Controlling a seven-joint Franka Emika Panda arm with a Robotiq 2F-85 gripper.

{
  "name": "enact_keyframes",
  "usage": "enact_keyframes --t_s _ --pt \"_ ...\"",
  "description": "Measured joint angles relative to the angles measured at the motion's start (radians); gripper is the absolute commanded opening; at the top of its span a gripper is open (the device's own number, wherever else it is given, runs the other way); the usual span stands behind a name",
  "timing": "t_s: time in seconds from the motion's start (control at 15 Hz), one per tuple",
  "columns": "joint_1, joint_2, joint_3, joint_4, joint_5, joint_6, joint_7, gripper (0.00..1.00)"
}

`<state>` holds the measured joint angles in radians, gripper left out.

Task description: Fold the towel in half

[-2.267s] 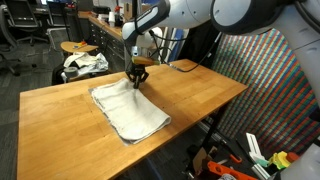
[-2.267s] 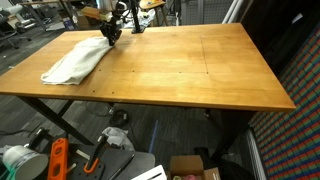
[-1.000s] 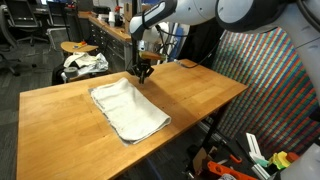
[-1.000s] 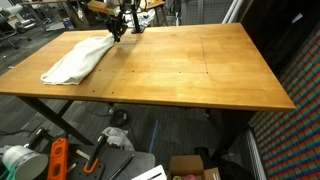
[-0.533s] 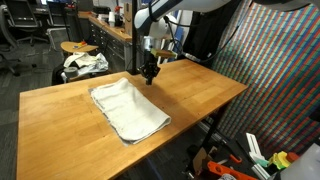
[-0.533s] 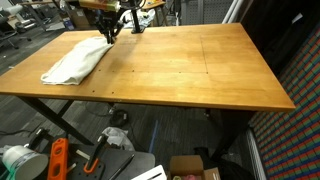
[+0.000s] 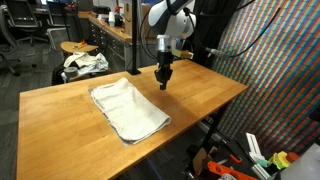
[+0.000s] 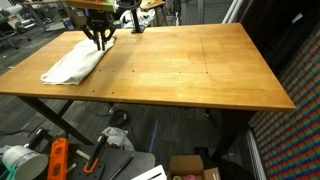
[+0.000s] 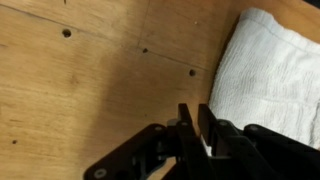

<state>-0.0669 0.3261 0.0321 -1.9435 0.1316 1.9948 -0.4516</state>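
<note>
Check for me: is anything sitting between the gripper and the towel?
Nothing visible does. The gripper hangs over the bare table just beside the towel, and only open wood lies between them.

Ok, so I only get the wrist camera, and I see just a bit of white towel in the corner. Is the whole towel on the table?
Observer: Yes. In an exterior view the whole towel lies spread on the table, roughly a rectangle, with nothing hanging over the edge.
Operator: Is my gripper touching it?
Observer: No. The gripper hangs in the air over bare wood, just beside the towel's long side.
Operator: Is there any other cloth I could mix it up with?
Observer: A smaller patterned cloth bundle sits off the table, behind it.
</note>
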Motion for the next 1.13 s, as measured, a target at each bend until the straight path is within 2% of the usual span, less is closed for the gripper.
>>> enact_keyframes --t_s 0.07,0.13,0.53,0.6,0.73,0.8,1.13 --pt "0.0 -0.031 0.001 -0.035 0.0 0.0 -0.016 0.45" --pt "0.0 -0.06 0.003 -0.066 0.0 0.0 -0.03 0.47" --pt "0.004 -0.153 0.018 -0.154 0.013 -0.058 -0.062 0.94" --pt "0.004 -0.153 0.018 -0.155 0.013 -0.079 -0.061 0.75" --pt "0.004 -0.147 0.017 -0.155 0.013 -0.083 -0.061 0.91" --pt "0.004 -0.145 0.017 -0.155 0.013 -0.083 -0.061 0.94" --pt "0.004 -0.144 0.017 -0.155 0.013 -0.083 -0.061 0.94"
